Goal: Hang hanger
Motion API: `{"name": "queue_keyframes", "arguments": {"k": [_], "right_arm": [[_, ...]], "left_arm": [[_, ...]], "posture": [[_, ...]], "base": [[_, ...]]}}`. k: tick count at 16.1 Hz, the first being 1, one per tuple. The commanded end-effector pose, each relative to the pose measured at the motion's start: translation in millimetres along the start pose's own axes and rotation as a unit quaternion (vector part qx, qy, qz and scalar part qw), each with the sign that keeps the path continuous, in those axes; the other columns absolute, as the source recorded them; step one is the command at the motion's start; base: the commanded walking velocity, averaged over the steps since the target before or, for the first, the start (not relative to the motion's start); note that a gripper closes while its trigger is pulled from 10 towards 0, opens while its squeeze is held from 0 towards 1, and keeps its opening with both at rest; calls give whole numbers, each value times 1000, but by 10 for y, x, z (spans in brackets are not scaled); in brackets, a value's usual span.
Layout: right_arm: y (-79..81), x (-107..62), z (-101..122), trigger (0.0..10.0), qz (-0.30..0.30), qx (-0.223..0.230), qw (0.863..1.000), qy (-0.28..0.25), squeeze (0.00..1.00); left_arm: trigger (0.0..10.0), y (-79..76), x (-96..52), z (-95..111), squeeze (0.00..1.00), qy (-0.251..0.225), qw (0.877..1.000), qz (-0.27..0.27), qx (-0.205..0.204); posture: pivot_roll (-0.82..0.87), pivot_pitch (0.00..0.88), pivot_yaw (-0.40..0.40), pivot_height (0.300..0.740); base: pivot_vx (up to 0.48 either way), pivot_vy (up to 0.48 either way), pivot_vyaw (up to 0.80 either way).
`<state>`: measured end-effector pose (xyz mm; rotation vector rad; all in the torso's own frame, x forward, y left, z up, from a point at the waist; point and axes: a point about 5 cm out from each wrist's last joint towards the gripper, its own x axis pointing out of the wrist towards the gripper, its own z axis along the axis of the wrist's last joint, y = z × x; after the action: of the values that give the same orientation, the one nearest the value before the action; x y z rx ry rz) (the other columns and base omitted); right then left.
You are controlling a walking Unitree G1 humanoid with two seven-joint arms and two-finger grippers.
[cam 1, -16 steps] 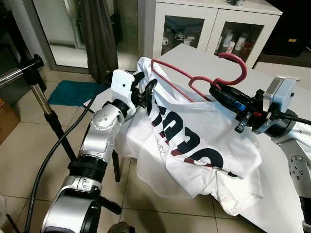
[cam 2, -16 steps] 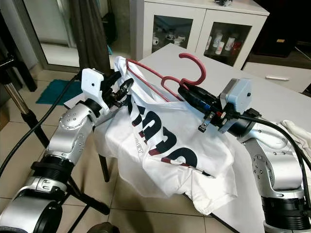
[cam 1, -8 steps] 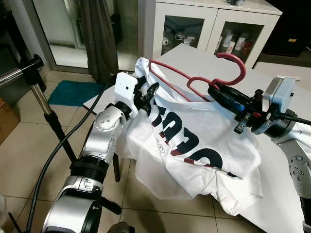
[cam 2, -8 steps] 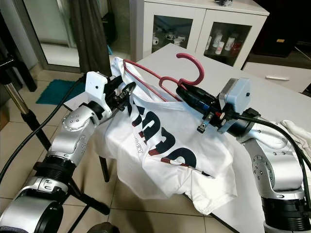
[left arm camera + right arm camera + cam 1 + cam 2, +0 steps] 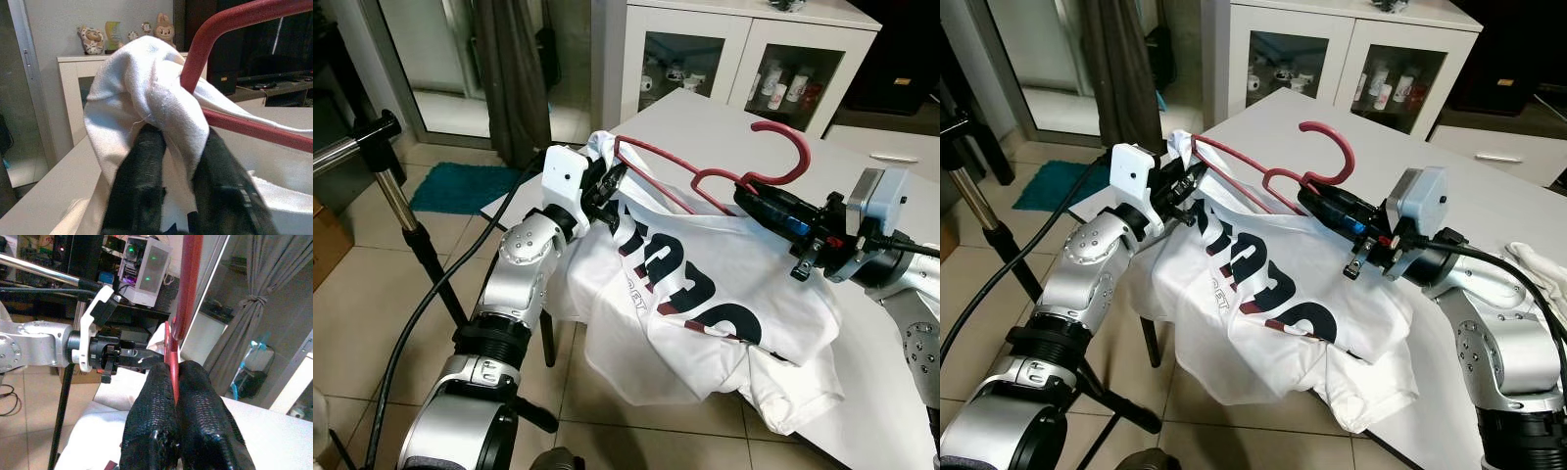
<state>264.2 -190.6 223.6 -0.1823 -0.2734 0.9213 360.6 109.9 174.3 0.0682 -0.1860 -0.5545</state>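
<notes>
Hanger, red, carrying a white shirt, held in the air above the tabletop edge by both grippers. Shirt drapes from the hanger down past the tabletop toward the floor. Rail of a stand at the robot's left is the likely hanging place; the hook points up and right, away from it. Right gripper is clamped on the hanger neck just below the hook, bearing the weight. Left gripper is closed on the shirt's shoulder fabric over the hanger's end, probably to keep the garment from sliding off.
</notes>
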Motion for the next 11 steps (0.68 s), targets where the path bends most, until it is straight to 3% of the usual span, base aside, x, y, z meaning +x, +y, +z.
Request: {"name": "queue_keyframes", "arguments": {"k": [1,6,7,8,11], "right_arm": [[-50,-27,123,0,-5,-18,1000,-12,0],[-80,-24,157,0,-15,-18,1000,-20,0],[-81,-25,154,0,-15,-18,1000,-19,0],[-83,-34,156,0,-15,-18,1000,-18,0],[-60,-41,161,0,-4,-11,1000,-14,0]], "left_arm": [[0,-18,43,57,0,-11,1000,-7,3],[0,-39,45,77,0,-17,1000,-18,-1],[4667,-26,57,81,0,-14,1000,-9,0],[10000,20,70,95,0,-13,1000,8,-7],[10000,90,72,113,0,-14,1000,20,-2]], "posture": [[39,0,-12,723],[37,0,-10,723],[37,0,-10,723],[35,0,-11,723],[32,0,-12,723]], "base": [[0,0,0],[0,0,0],[0,0,0],[0,0,0],[0,0,0]]}}
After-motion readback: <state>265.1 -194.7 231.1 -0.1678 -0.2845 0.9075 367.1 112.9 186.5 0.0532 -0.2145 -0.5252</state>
